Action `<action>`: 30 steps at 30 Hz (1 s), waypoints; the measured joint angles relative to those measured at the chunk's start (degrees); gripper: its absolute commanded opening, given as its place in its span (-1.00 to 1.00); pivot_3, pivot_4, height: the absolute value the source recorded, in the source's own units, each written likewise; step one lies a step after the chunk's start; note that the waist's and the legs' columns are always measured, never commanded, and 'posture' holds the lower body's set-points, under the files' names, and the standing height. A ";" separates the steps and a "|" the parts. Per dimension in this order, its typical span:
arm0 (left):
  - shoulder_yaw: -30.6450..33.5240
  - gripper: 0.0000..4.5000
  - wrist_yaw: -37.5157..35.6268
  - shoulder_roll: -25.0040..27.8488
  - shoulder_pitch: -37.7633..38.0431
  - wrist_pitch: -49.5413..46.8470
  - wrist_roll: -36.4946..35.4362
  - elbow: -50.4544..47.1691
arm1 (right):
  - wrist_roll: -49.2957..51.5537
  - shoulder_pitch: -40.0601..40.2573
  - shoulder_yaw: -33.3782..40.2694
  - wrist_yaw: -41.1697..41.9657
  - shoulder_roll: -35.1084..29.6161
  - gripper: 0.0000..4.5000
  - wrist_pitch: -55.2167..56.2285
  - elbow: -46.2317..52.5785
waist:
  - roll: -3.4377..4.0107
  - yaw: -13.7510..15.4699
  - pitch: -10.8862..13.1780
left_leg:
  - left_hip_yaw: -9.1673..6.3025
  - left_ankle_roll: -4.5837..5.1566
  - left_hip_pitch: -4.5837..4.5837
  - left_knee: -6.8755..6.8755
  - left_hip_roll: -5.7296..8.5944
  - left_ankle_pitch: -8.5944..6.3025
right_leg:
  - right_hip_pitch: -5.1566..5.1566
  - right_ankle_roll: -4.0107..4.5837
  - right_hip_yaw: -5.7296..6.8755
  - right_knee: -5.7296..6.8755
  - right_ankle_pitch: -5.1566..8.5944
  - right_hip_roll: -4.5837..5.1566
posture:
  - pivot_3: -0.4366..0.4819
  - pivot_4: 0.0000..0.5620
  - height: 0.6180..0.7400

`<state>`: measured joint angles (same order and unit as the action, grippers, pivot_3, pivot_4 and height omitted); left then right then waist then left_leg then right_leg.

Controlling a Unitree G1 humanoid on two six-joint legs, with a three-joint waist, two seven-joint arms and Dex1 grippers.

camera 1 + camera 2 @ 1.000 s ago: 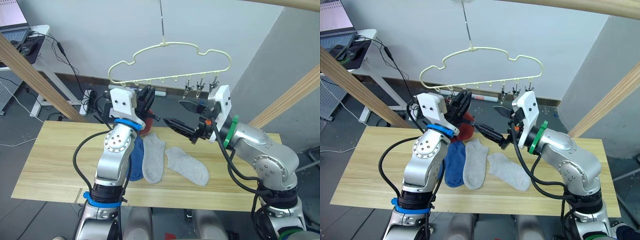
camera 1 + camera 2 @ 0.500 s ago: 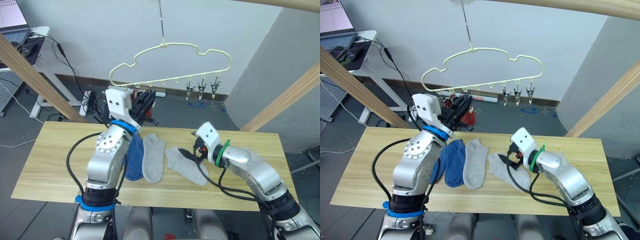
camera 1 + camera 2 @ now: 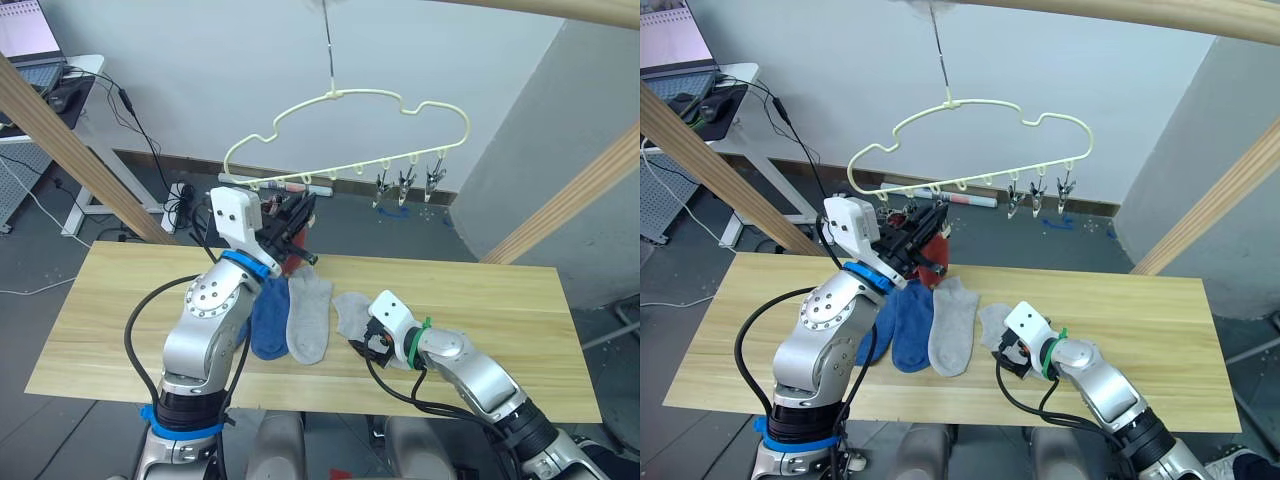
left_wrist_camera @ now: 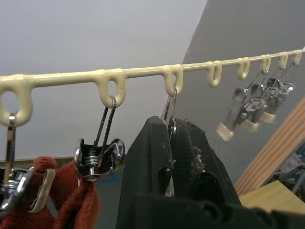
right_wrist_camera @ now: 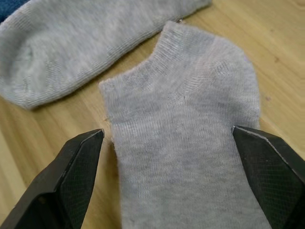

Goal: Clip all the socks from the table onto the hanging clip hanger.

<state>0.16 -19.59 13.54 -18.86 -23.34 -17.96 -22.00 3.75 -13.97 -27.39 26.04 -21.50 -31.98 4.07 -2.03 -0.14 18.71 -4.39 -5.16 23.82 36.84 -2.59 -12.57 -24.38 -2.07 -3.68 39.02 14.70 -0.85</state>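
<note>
**Right gripper down over a grey sock; left gripper up at the hanger**

The right gripper (image 5: 167, 176) is low over the table (image 3: 90, 320), fingers (image 5: 66, 176) spread wide to either side of a grey sock (image 5: 190, 143) (not yet touching the knit). A second grey sock (image 3: 308, 315) lies at its 10 o'clock, and a blue sock (image 3: 268, 318) lies beside that.

The left gripper (image 4: 172, 157) is raised under the hanger (image 3: 345, 140), clenched on a clip (image 4: 170, 112) that hangs from a loop in the lower wire. A red sock (image 4: 71, 205) hangs from the neighbouring clip. Three bare clips (image 3: 405, 185) dangle towards the hanger's 4 o'clock end.
</note>
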 measured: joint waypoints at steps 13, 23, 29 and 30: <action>0.50 -0.98 0.17 0.45 -0.14 -0.42 -0.02 0.00 | -7.00 -0.09 0.81 1.30 -0.30 -0.99 9.00 -4.58 | 0.00 0.00 0.00 | 0.00 0.00 -0.06 0.02 0.01 0.00 | 0.09 0.00 -0.03 -0.04 0.00 0.00 | 0.16 0.07 1.00; 17.24 -0.98 6.66 -4.91 -2.59 -26.14 -36.69 0.17 | 1.19 2.31 9.05 6.51 0.19 -0.99 9.63 11.22 | 0.00 -0.41 0.00 | -0.06 0.00 -0.06 0.02 -0.05 -0.01 | 0.11 -0.01 0.02 -0.01 0.00 -0.03 | 0.11 0.09 1.00; 24.05 -0.98 17.64 -4.61 -3.06 -31.07 -58.07 3.96 | 6.59 1.01 12.85 6.52 2.37 -0.99 5.43 18.72 | 0.00 -0.35 0.00 | -0.06 0.00 -0.06 0.05 0.00 -0.01 | 0.14 -0.01 -0.01 -0.04 0.00 0.00 | 0.09 0.08 1.00; 24.26 -0.98 19.29 -4.32 -3.11 -31.15 -60.91 4.51 | 6.93 0.75 13.11 6.51 2.62 -0.99 5.02 19.44 | 0.00 -0.34 0.00 | -0.06 0.00 -0.06 0.04 0.00 -0.01 | 0.13 -0.01 0.00 -0.04 0.00 0.00 | 0.09 0.08 1.00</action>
<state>24.42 -0.29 9.22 -21.98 -54.49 -78.87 -17.50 10.68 -13.22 -14.28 32.55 -18.88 -26.95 23.51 -2.03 -0.47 18.71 -4.45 -5.16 23.76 36.89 -2.60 -12.58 -24.24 -2.09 -3.68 38.98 14.70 -0.85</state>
